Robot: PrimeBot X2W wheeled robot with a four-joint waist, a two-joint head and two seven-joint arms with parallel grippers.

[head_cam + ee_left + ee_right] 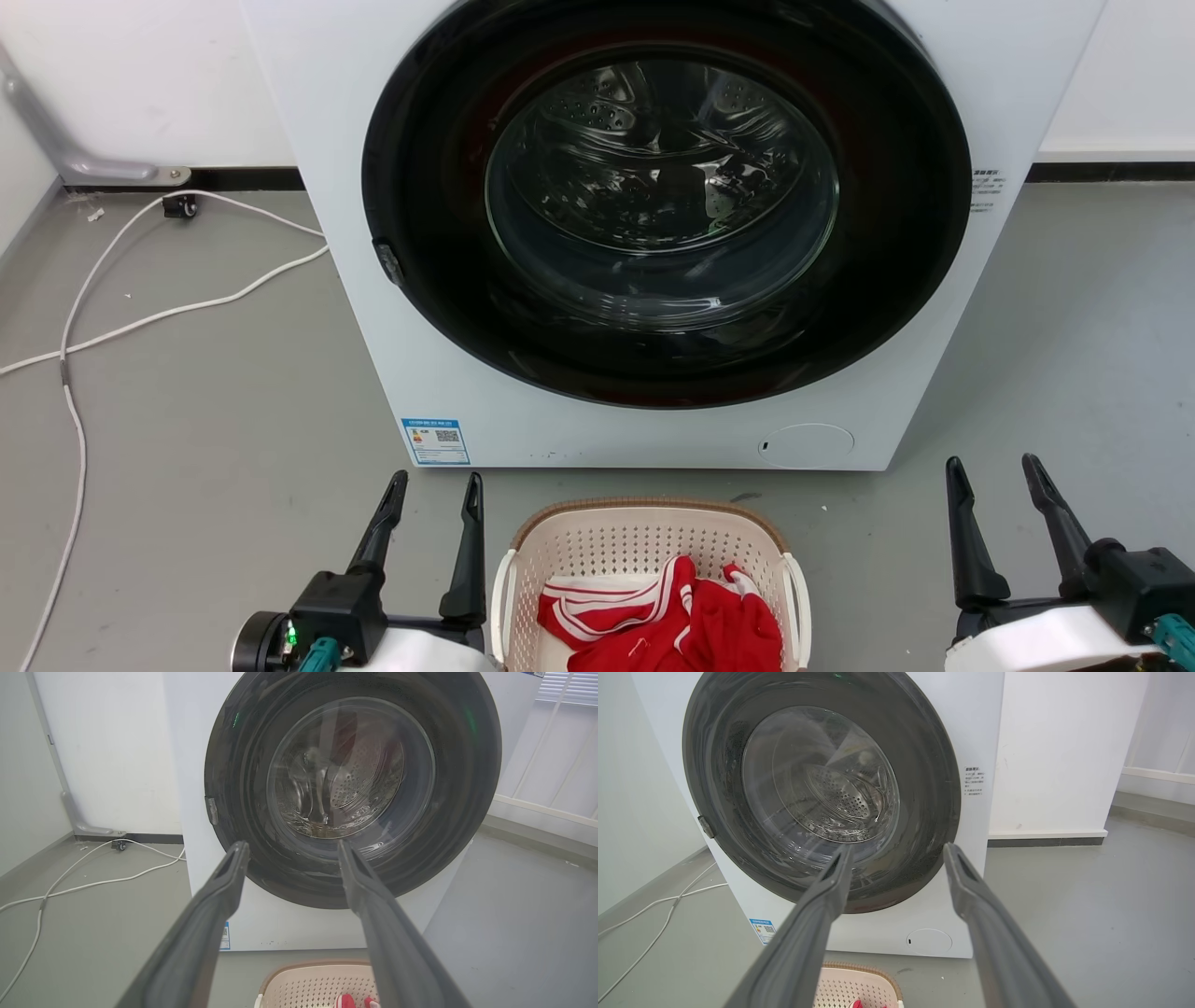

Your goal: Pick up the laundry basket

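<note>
The laundry basket [644, 546], cream-white and perforated with a brown rim, sits on the grey floor at the bottom centre of the head view, with red-and-white clothing [667, 621] inside. Its far rim also peeks into the left wrist view [313, 980] and the right wrist view [859, 984]. My left gripper [437, 490] stands open just left of the basket, beside its white left handle [502, 597]. Well to the right of the basket, my right gripper [994, 471] is open too. Neither touches the basket.
A white front-loading washer [653, 233] with its round dark glass door shut stands right behind the basket. White cables [140, 299] trail over the floor at the left. Bare floor lies to the right of the washer.
</note>
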